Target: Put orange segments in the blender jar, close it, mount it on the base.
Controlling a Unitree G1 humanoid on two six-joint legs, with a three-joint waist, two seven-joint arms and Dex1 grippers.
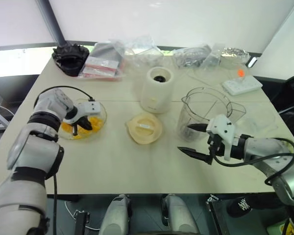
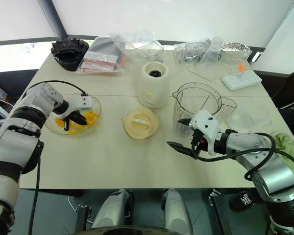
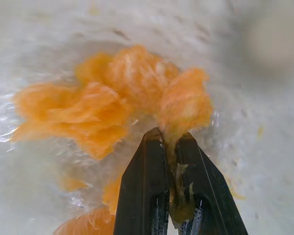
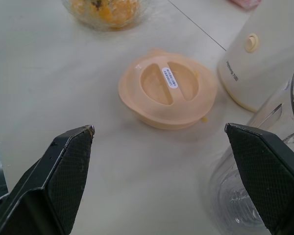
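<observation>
Risk I see: left gripper point(image 3: 174, 147) is clamped on just the tip of one of the orange segments point(image 3: 183, 105) over the crinkled dish point(image 1: 100, 115); soft pulp could tear or slip before reaching the blender jar point(image 1: 206, 110). Left wrist pitched steeply down. Right gripper point(image 1: 198, 142) gapes wide, empty, beside the jar.

The left gripper point(image 3: 172, 147), its two black tapered fingers point(image 3: 142, 196) drawn nearly together, pinches a glossy, pulpy yellow-orange fruit segment point(image 3: 183, 105) at the tips, with juicy pulp smeared down the narrow gap between them. Just beyond lie more soft orange segments point(image 3: 88, 115), heaped together on a clear, crinkled, wet-looking dish point(image 3: 34, 58).
</observation>
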